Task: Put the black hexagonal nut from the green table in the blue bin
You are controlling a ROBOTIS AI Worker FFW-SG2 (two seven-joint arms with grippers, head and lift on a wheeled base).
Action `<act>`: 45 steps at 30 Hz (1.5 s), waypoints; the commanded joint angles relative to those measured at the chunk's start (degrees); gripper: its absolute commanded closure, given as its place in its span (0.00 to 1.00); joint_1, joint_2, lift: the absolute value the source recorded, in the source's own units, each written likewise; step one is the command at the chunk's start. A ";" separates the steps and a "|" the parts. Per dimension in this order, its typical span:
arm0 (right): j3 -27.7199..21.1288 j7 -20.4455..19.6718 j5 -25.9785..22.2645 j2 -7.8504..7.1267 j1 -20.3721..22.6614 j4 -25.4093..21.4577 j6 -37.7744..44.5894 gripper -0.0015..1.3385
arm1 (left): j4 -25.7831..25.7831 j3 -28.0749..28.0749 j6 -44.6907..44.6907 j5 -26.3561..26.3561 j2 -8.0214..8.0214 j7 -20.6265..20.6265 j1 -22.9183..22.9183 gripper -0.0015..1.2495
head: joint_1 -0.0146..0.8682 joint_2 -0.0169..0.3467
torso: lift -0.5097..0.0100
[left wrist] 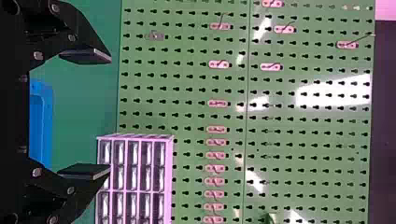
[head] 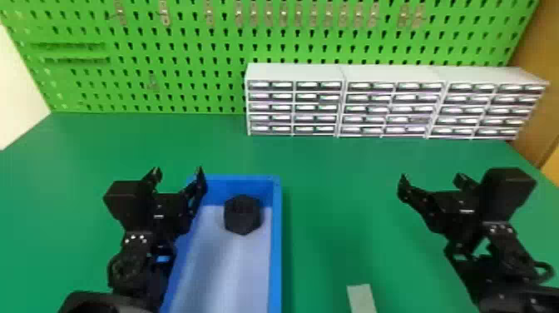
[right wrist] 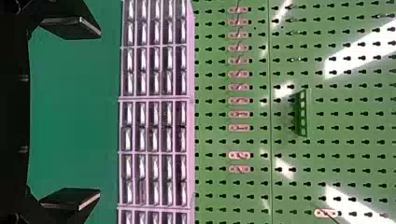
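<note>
In the head view, the black hexagonal nut (head: 242,214) lies inside the long blue rectangular bin (head: 276,249), near its far end; the nut's dark upper face makes its centre hard to read. The bin's near end is cut off by the bottom edge, and the black left arm hides part of its left wall. The left end effector (head: 179,170), wide apart and empty, is by the bin's far left corner. The right end effector (head: 431,177), also spread wide with nothing between its fingers, is over the smooth green bench (head: 332,175), well apart from the bin. A pale flat strip (head: 362,297) is cut off at the bottom; I cannot tell what it is. Grey-white drawer cabinets (head: 295,73) stand before the green perforated pegboard (head: 187,41), their drawer contents too blurred to tell. In the left wrist view, the left end effector's body hides much of the bin, and a cabinet is cut off. In the right wrist view, cabinets are cut off at both ends, and a small green slotted holder (right wrist: 302,113) is on the pegboard.
</note>
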 commanded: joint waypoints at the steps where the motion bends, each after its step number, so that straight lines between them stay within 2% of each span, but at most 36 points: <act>1: -0.09 -0.06 -0.09 0.05 0.09 0.00 0.00 0.08 | -0.09 -0.08 -0.01 0.00 -0.01 0.01 0.07 0.34 | 0.76 0.20 | 0.80; 45: 0.53 0.03 -0.18 0.05 0.70 -0.09 -0.09 0.08 | -0.61 0.01 -0.01 -0.17 -0.01 0.01 0.07 0.34 | 0.76 0.20 | 0.80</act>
